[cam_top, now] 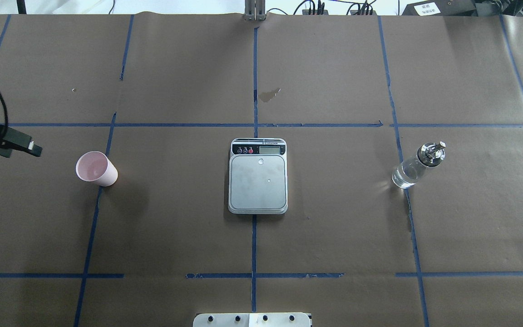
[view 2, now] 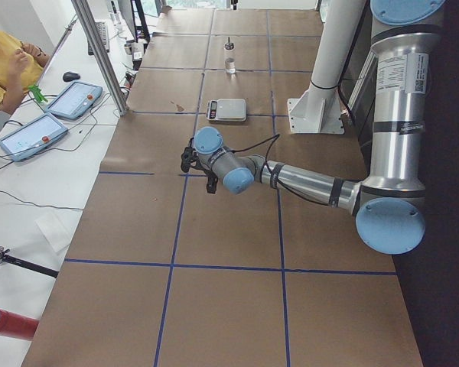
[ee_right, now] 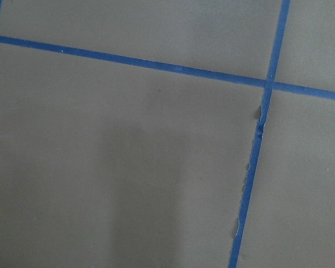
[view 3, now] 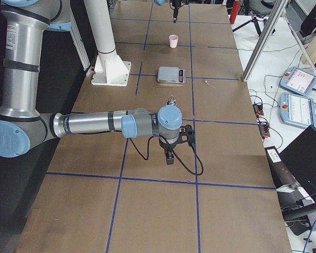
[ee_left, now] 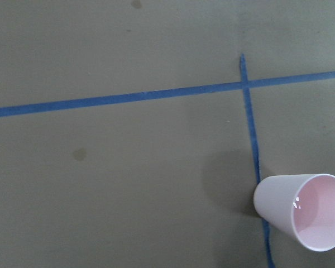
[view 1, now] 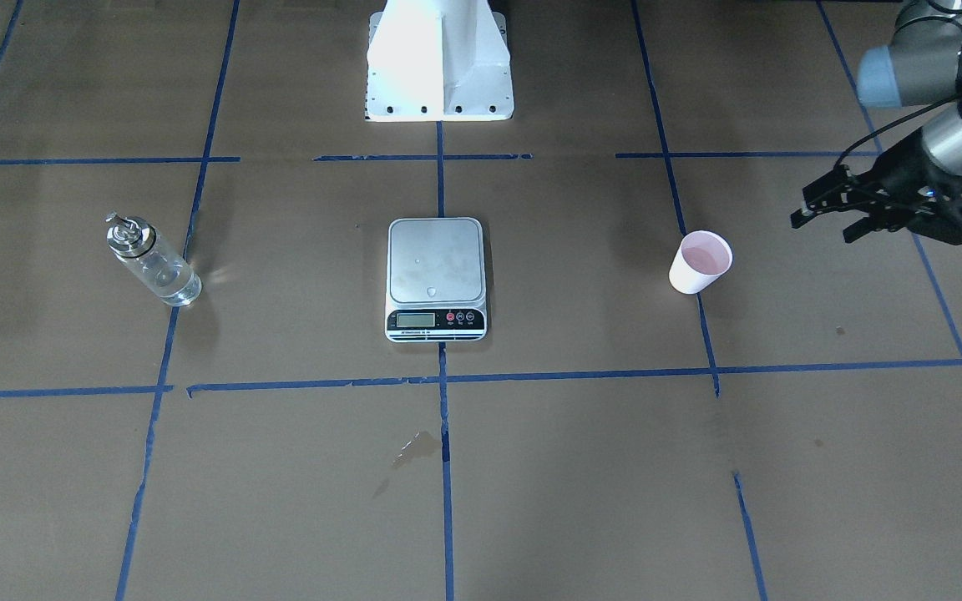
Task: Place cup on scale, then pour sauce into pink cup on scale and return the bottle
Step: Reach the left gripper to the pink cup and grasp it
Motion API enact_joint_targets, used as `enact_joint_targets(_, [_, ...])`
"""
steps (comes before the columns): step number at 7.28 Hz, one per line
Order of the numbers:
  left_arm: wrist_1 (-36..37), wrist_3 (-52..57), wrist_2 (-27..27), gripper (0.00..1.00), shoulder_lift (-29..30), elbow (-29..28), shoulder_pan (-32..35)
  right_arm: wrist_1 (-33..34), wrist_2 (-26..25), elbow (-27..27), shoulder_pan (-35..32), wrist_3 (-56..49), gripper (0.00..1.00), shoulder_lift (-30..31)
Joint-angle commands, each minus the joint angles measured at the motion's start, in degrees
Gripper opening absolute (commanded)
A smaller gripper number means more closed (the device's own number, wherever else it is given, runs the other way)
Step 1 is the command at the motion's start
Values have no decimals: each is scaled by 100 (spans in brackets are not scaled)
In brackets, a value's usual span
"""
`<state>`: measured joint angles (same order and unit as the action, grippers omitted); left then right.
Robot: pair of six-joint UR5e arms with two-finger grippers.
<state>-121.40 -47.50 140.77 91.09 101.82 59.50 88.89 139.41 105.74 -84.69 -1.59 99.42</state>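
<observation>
Brown paper covers the surface (cam_top: 334,68), which is marked into squares by blue tape lines (cam_top: 254,91). At its centre the scale (cam_top: 258,181) is laid flat, with its grey steel platform facing up and its black panel turned to the far side, away from the robot. The cup (cam_top: 96,169) is stood upright on the surface well to the left of the scale, on a tape line, with its pink inside showing. The bottle (cam_top: 413,168) is stood upright well to the right of the scale, beside another tape line. It is topped by its silver cap and spout, and the clear sauce (cam_top: 402,178) is seen through the glass. The left gripper (view 1: 825,227) is held above the surface to the left of the cup and apart from it, with its jaws spread. The right gripper (view 3: 170,155) is shown only from the side, pointed down over the paper to the right of the bottle. Its jaws are apart. A small stain (cam_top: 269,95) is seen on the paper on the far side of the scale.
</observation>
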Motion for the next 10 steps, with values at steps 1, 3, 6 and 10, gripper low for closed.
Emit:
enact_joint_targets(1, [-6,-830,-859,98,383,-13,-700,-4,-2,-10,93,-8,100,-1])
enact_joint_targets(3, [11,-892,-1368,98,383,-110,-940,-12,7,-10,93,1,100,-1])
enact_joint_targets(6, [11,-910,-1376,42,392,-119,-1309,-4,-2,-18,102,1,100,-10])
enact_joint_targets(10, [561,-892,-1350,0,479,-6,-1265,-360,77,43,111,-25,100,-142])
